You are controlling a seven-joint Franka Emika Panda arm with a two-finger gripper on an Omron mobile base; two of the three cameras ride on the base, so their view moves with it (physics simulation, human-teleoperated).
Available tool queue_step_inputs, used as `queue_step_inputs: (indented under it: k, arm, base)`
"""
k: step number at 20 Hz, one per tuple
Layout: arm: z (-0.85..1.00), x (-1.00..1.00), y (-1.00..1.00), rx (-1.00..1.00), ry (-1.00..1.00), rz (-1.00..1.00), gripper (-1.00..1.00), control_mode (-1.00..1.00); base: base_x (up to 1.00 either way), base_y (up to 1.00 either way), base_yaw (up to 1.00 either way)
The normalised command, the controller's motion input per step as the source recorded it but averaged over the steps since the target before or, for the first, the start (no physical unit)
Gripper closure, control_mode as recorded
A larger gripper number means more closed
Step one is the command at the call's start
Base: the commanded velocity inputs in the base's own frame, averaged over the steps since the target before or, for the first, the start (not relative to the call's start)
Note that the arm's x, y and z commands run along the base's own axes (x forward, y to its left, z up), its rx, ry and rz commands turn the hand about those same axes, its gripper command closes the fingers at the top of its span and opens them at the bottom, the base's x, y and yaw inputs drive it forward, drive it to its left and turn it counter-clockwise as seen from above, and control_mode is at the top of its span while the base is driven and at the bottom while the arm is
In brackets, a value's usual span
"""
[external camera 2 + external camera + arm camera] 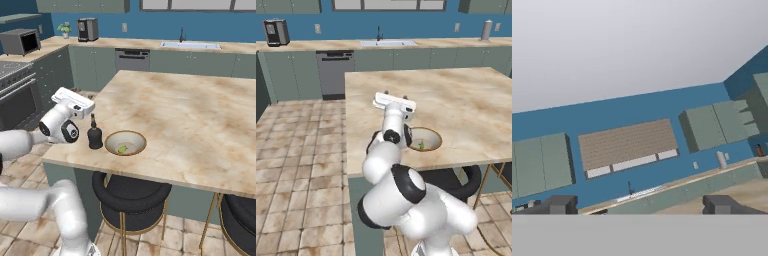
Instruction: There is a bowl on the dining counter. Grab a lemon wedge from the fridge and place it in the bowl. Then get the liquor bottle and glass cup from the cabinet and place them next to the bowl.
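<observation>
The robot's white arm with its dark joints bulks largest at the bottom of both base views, rising to a white hand whose gripper (639, 204) shows in the hand view as two dark fingertips (558, 204) set far apart at the lower edge, jaws wide open with nothing between them, pointed up at the far wall. Just behind the arm stands one dining counter (200, 120), a beige marbled top on a grey-green base, filling the centre and right of the right base view. On it, near its front edge, sits one bowl (125, 143), shallow and round with a tan-gold rim and a pale inside; one lemon wedge (121, 149), a tiny yellow-green piece, lies inside it. One liquor bottle (95, 134), squat, dark, with a thin neck, stands upright just left of the bowl in that view, close to the rim; whether they touch I cannot tell. Two black round stools (131, 196) on gold legs stand under the counter's front edge, lower centre and lower right. In the left base view the bowl (426, 139) sits at centre right, partly behind the arm, with the wedge (421, 146) in it. Along the blue back wall run grey-green base units with one sink (190, 45), one dishwasher (132, 59), one coffee machine (87, 29) and, upper left, one microwave (21, 41). Grey-green wall cabinets (717, 124) hang at the right of the hand view.
</observation>
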Motion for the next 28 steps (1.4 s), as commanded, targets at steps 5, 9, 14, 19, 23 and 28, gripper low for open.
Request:
queue_step_inputs:
  k: [5, 9, 14, 19, 23, 28]
  arm:
    - [1.0, -0.74, -0.03, 0.06, 0.17, 0.04, -1.0, -1.0]
    - [1.0, -0.73, -0.02, 0.06, 0.29, 0.03, -1.0, -1.0]
    - [0.97, -0.69, -0.04, 0.07, 0.42, 0.01, -1.0, -1.0]
    - [0.37, -0.8, 0.0, 0.03, 0.52, 0.0, -1.0, -1.0]
    - [-0.01, -0.91, 0.0, 0.0, 0.55, 0.0, -1.0, -1.0]
    - [-0.32, -0.99, 0.0, 0.0, 0.43, 0.0, -1.0, -1.0]
  base:
    - [0.0, 0.0, 0.0]
    - [0.0, 0.0, 0.0]
    - [0.0, 0.0, 0.0]
    - [0.0, 0.0, 0.0]
    - [0.0, 0.0, 0.0]
    - [0.0, 0.0, 0.0]
